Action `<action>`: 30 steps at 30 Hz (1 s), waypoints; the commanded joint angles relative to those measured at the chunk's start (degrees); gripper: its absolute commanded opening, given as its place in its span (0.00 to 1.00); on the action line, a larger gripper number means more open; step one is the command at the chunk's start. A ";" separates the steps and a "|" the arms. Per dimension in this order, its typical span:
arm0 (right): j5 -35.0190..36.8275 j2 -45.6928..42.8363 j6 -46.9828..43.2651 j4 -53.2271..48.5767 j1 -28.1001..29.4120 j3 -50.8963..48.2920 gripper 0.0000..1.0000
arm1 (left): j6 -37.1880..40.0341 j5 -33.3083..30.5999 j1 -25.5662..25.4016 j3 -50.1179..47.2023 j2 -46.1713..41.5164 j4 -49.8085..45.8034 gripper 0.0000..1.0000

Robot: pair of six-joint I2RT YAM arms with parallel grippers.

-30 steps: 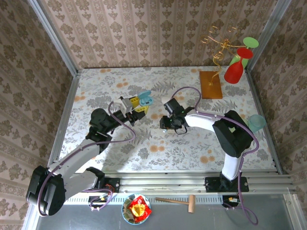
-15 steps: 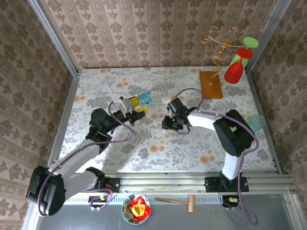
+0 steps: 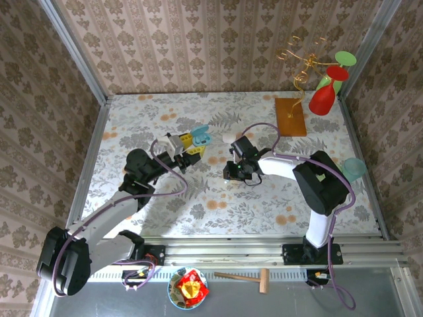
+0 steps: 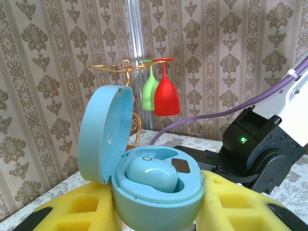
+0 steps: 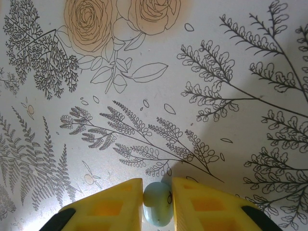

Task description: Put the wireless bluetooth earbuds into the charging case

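On the left, the left gripper (image 4: 156,216) is clamping the open blue charging case (image 4: 103,134), and one earbud (image 4: 147,175) is already sitting inside. On the right, the right gripper (image 5: 158,190) is pinching the second earbud (image 5: 157,209) over the table (image 5: 144,96). I judge that its insertion is still waiting.

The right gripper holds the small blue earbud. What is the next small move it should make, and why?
Probably lift it straight up. The right gripper is shut on the pale blue earbud low over the table, while the left gripper holds the open case mouth up, with another earbud already seated, so entry must come from above.
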 commanded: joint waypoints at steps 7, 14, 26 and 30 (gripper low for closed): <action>-2.38 -0.02 -0.99 -0.57 0.09 -1.85 0.23 | 0.73 0.24 -0.24 1.51 0.13 1.27 0.29; -2.82 1.14 -1.07 -0.91 0.86 -1.42 0.23 | 0.76 0.23 -0.24 1.14 -0.28 1.30 0.29; 1.80 2.72 -2.89 -6.54 3.35 2.10 0.21 | 0.96 -0.07 -0.15 0.62 -0.72 1.38 0.29; 4.08 0.79 -3.29 -8.11 3.35 2.46 0.19 | 1.13 -0.57 -0.06 0.33 -0.58 1.39 0.29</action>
